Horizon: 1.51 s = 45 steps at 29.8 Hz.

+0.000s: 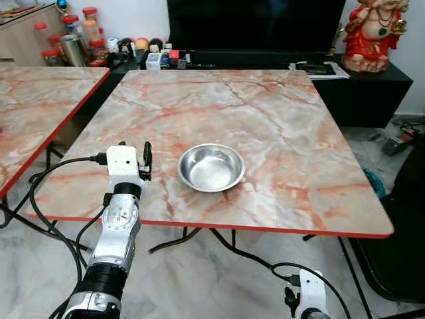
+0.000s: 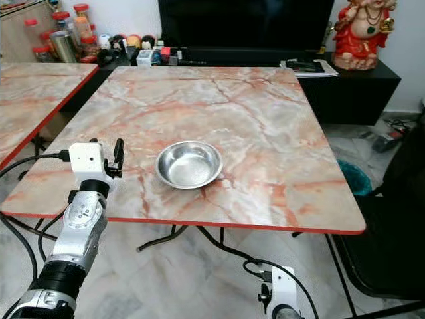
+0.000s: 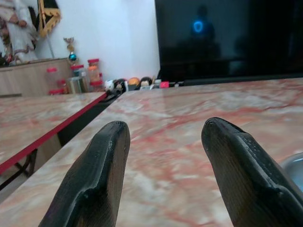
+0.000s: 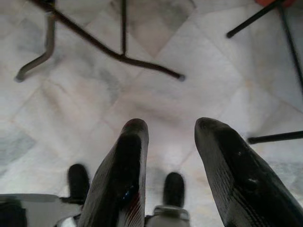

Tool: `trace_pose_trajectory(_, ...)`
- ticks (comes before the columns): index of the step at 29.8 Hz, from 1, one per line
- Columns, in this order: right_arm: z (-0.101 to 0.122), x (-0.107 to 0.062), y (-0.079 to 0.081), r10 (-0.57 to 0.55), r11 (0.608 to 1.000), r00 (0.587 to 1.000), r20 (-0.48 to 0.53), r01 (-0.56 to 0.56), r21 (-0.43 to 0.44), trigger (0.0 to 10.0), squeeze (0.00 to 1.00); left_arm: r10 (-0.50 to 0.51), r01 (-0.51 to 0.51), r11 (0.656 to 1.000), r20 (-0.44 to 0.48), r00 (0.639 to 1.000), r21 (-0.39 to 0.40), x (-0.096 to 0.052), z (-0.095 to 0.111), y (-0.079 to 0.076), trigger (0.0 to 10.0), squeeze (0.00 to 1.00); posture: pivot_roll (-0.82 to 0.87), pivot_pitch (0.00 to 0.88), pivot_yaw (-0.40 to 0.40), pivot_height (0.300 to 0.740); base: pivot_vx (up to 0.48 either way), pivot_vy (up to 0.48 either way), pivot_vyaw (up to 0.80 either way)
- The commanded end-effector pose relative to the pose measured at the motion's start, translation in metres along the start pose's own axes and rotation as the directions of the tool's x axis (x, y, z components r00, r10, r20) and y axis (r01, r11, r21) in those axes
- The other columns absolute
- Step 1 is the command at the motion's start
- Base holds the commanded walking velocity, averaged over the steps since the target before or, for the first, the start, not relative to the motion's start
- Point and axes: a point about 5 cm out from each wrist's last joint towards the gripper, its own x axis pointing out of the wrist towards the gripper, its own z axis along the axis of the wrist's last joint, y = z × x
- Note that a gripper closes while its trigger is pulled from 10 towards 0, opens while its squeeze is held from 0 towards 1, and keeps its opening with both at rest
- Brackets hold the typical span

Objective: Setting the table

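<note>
A steel bowl (image 1: pixel 211 167) sits on the marble table (image 1: pixel 279 126), close to its near edge and midway across, with bare tabletop all round. The left gripper (image 3: pixel 165 156) hovers just beside it, fingers parted and empty. The right gripper (image 4: pixel 173 161) hangs below the table, fingers apart over the tiled floor (image 4: pixel 156 94).

Red figurine (image 1: pixel 374 34) on black TV stand (image 1: pixel 372 86); jars (image 1: pixel 89 30) far left.
</note>
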Motion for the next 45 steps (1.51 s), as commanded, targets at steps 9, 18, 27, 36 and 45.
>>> trace_pose_trajectory(9, -0.001, 0.000, -0.001, -0.008, 1.000, 1.000, -0.005, 0.008, 0.020, 10.0, 0.00, -0.005, 0.005, 1.000, 0.009, 1.000, 0.003, 0.003, 0.004, -0.001, 10.0, 0.00, 0.03, 0.000, 0.034, 0.740, 0.000, 0.480, 0.00)
trace_pose_trajectory(18, -0.002, -0.001, -0.001, -0.009, 1.000, 1.000, -0.007, 0.009, 0.021, 10.0, 0.00, -0.003, 0.003, 1.000, 0.013, 1.000, 0.003, 0.003, 0.005, -0.001, 10.0, 0.00, 0.03, 0.000, 0.032, 0.740, 0.000, 0.480, 0.00)
trace_pose_trajectory(27, -0.002, -0.001, -0.001, -0.005, 1.000, 1.000, -0.005, 0.006, 0.015, 10.0, 0.00, 0.001, -0.001, 1.000, 0.004, 1.000, 0.009, -0.001, 0.002, 0.000, 10.0, 0.00, 0.03, 0.000, 0.029, 0.740, 0.000, 0.480, 0.00)
trace_pose_trajectory(36, -0.002, -0.001, 0.000, -0.001, 1.000, 1.000, -0.007, 0.001, 0.010, 10.0, 0.00, 0.021, -0.021, 0.999, -0.007, 1.000, 0.024, -0.004, 0.000, 0.008, 10.0, 0.00, 0.03, 0.000, 0.027, 0.740, 0.000, 0.480, 0.00)
trace_pose_trajectory(45, -0.001, 0.000, 0.001, 0.005, 1.000, 1.000, -0.005, -0.005, 0.002, 10.0, 0.00, 0.027, -0.027, 0.999, -0.020, 0.999, 0.029, -0.006, -0.004, 0.010, 10.0, 0.00, 0.03, 0.000, 0.026, 0.740, 0.000, 0.480, 0.00)
